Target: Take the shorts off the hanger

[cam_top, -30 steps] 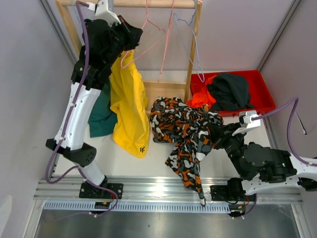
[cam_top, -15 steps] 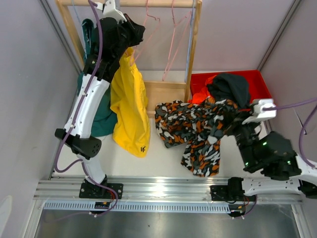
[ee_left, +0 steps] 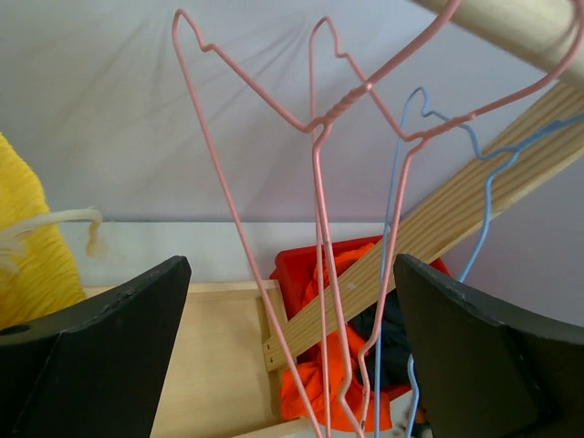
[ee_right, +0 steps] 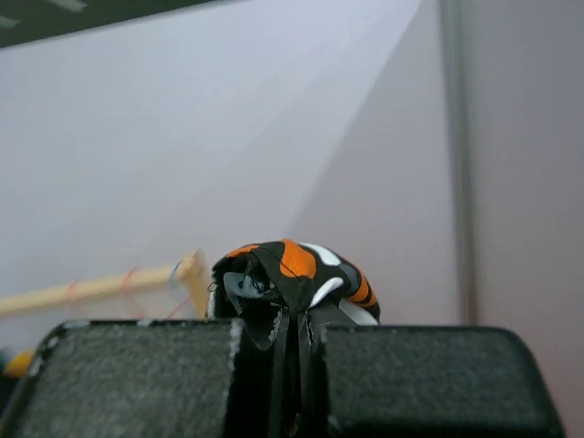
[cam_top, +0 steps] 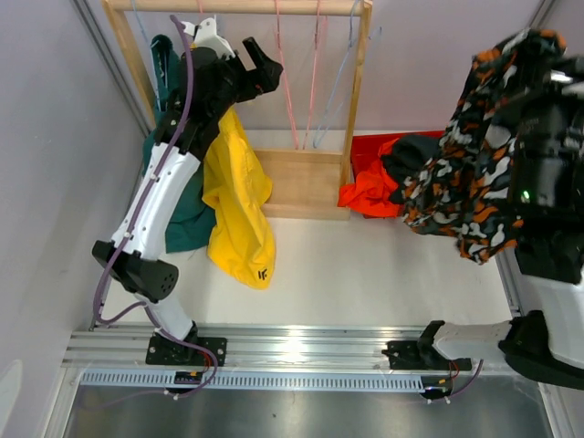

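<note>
High on the right, the orange-black-white patterned shorts (cam_top: 470, 155) hang above the red bin (cam_top: 482, 146). My right gripper (ee_right: 292, 365) is shut on their bunched edge (ee_right: 297, 265). My left gripper (cam_top: 257, 66) is up at the wooden rack, open, with nothing between its fingers (ee_left: 100, 356). Bare pink hangers (ee_left: 315, 123) and a blue hanger (ee_left: 422, 102) dangle just ahead of it. Yellow shorts (cam_top: 237, 201) and dark green shorts (cam_top: 185, 214) hang on the rack beside the left arm. Bright orange shorts (cam_top: 368, 193) and black shorts (cam_top: 418, 157) lie in the bin.
The wooden rack has a top rail (cam_top: 301, 7), a right post (cam_top: 358, 91) and a low shelf (cam_top: 306, 182). Grey walls close in on both sides. The metal base rail (cam_top: 292, 351) runs along the near edge.
My left gripper opened and let go of the pink hanger, which swung back to hang straight. My right arm lifted the patterned shorts off the table, up and to the right over the bin.
</note>
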